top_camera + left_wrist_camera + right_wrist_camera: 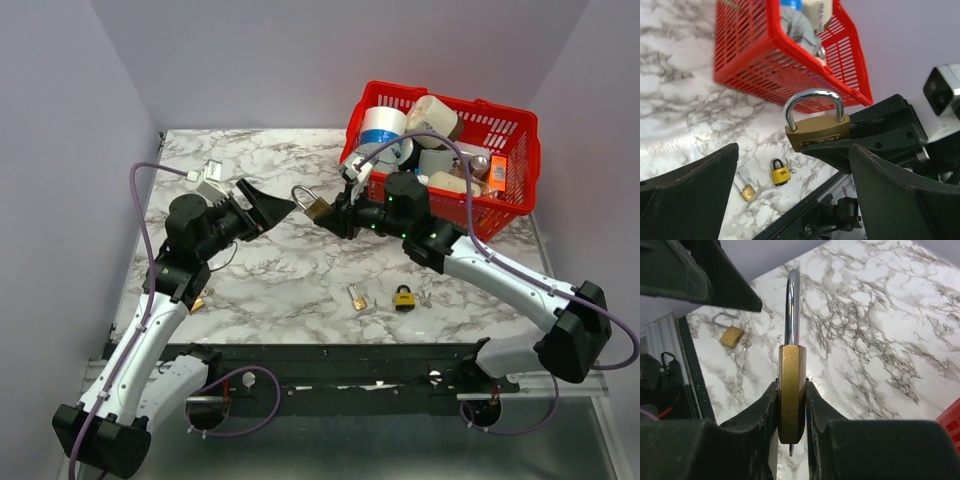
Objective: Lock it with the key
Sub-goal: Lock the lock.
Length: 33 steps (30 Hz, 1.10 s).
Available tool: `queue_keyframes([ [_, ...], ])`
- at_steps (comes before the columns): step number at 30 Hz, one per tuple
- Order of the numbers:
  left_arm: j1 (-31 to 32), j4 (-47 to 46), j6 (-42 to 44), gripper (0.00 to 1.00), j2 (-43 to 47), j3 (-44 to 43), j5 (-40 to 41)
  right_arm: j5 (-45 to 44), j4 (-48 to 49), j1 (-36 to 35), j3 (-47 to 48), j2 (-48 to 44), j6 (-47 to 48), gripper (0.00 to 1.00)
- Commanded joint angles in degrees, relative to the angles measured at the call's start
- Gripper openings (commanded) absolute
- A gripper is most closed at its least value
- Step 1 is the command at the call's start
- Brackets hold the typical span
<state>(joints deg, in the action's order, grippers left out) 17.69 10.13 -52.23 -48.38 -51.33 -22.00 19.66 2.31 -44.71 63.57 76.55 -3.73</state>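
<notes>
Two grippers meet over the bench (270, 290): the left gripper (278, 213) hovers with jaws spread wide, just beside the brass padlock (315, 205), which the right gripper (333, 215) clenches by its body, clear of the marble; a red basket (395, 88) stands far right.

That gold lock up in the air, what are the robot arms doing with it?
The right gripper is pinching the brass padlock by its body and holding it above the marble table. The left gripper is open and empty. It faces the padlock from close by without touching it. A small brass padlock and a yellow padlock lie on the table nearer the arms. A red basket stands behind. I cannot see a key in either gripper.
</notes>
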Motion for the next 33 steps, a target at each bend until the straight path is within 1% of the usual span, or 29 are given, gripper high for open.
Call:
queue_keyframes([
  [1,1.99,-6.52,-12.38,0.99,0.39,4.04,7.05,-6.47,9.73,-2.31,4.72,1.67,-0.58,0.01],
  [4,3.92,-5.65,-12.72,0.99,-1.01,3.17,8.46,-6.83,9.82,-3.28,5.68,2.81,-0.23,0.01],
  [8,6.29,-8.54,-16.23,0.99,-3.21,4.04,7.58,-7.09,9.82,-4.25,5.69,3.69,-0.84,0.01],
  [11,7.97,-9.78,-18.69,0.99,-3.56,5.79,10.21,-7.00,9.39,-4.51,6.04,4.22,-1.46,0.01],
  [17,9.20,-9.87,-20.10,0.99,-4.09,5.98,11.98,-7.18,9.21,-5.30,6.13,4.22,-1.28,0.01],
  [19,9.46,-11.45,-20.28,0.99,-4.27,5.98,12.42,-7.97,9.12,-5.74,6.04,4.39,-1.46,0.01],
  [23,9.55,-10.48,-20.37,0.99,-4.97,5.89,13.12,-9.11,9.03,-6.18,6.13,4.66,-1.28,0.01],
  [25,9.55,-11.01,-21.16,0.94,-5.06,6.24,12.25,-9.38,8.68,-6.44,6.21,4.83,-1.20,0.01],
  [27,9.73,-11.18,-21.25,0.86,-5.06,6.59,12.07,-10.34,8.33,-6.62,6.21,4.92,-1.11,0.01],
  [33,9.99,-10.83,-20.99,0.72,-5.15,6.95,12.15,-11.05,7.98,-6.79,6.21,5.27,-1.89,0.01],
])
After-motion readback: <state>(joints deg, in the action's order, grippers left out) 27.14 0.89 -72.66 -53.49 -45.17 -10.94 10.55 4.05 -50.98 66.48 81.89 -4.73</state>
